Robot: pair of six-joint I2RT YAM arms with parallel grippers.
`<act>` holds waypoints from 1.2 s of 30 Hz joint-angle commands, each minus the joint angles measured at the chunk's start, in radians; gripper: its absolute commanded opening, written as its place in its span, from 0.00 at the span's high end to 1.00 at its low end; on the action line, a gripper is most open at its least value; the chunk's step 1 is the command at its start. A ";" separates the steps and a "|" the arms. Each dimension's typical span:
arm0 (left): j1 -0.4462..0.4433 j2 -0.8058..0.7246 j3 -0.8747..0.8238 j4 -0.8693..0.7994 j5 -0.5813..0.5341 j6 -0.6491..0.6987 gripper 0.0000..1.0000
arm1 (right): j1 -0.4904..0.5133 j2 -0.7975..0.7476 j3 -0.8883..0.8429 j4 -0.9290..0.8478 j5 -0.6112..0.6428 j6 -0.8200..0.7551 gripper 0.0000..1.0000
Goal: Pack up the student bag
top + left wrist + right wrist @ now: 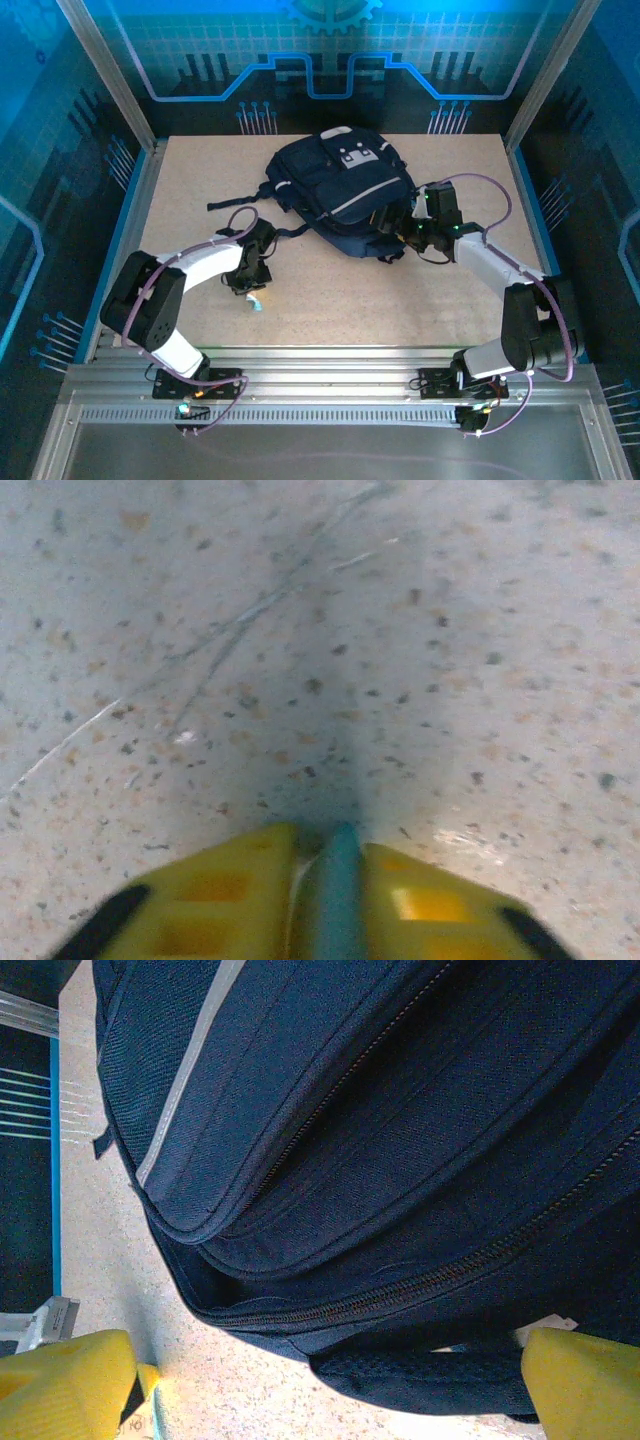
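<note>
Student bag point(345, 190) lies at the far middle of the table point(340, 305). Right gripper point(328, 1355) sits wide open, right up against the bag's edge. Left gripper point(333, 842) pinches a small teal object point(340, 905) just above the table.

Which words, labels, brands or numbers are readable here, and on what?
None can be read.
Light grey patch on the large dark navy fabric backpack: small dark marks, too small to read.
Blue back wall panel: gear and circuit drawings, no words.
</note>
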 commanded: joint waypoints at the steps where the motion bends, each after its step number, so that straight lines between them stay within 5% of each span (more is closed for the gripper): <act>1: -0.003 -0.016 0.046 -0.042 0.042 0.030 0.88 | 0.013 -0.002 -0.003 0.001 -0.001 0.007 0.00; 8: -0.004 -0.019 0.240 -0.023 0.131 0.031 0.68 | 0.025 -0.020 0.011 -0.020 -0.032 -0.023 0.00; 11: -0.004 -0.005 0.310 0.067 0.195 -0.006 0.66 | 0.032 -0.028 0.010 0.002 -0.088 -0.032 0.00; 13: -0.004 0.010 0.331 0.158 0.246 -0.052 0.71 | 0.042 -0.033 0.011 0.029 -0.132 -0.031 0.00; 16: -0.019 0.035 0.331 0.307 0.292 -0.101 0.91 | 0.064 -0.039 0.011 0.047 -0.152 -0.031 0.01; 18: -0.026 0.066 0.354 0.296 0.291 -0.087 0.94 | 0.070 -0.042 0.010 0.031 -0.142 -0.038 0.01; 27: -0.025 0.074 0.350 0.074 0.129 0.060 0.31 | 0.077 -0.035 0.003 0.015 -0.106 -0.041 0.00; 36: -0.065 0.095 0.258 0.021 0.094 0.068 0.05 | 0.082 -0.030 -0.009 0.024 -0.082 -0.025 0.00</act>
